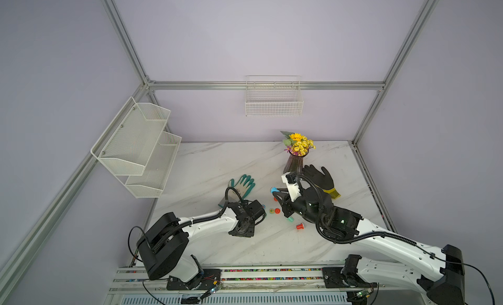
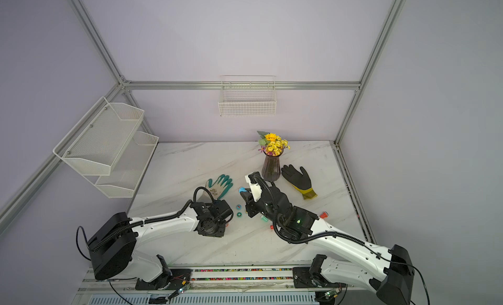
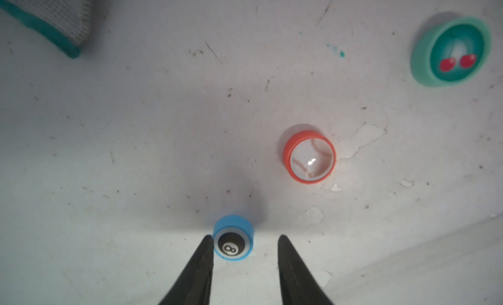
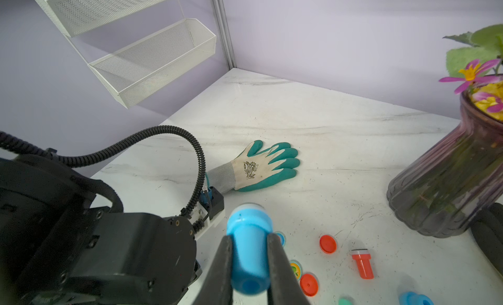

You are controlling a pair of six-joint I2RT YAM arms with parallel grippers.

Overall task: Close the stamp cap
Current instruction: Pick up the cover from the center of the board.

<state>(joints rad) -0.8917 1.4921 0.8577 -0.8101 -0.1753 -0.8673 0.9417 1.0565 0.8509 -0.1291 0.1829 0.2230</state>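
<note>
And there's a number to read: an 8, black on a white circle, printed on the black billiard-ball label of the blue cap. Near the blue cap, the red cap carries a baseball label. Farther out from the blue cap, the green cap shows two red cherries.

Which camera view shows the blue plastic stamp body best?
The right wrist view: the blue plastic stamp body is large and close, gripped by the right hand. Both top views show only its tip; the left wrist view shows none.
</note>
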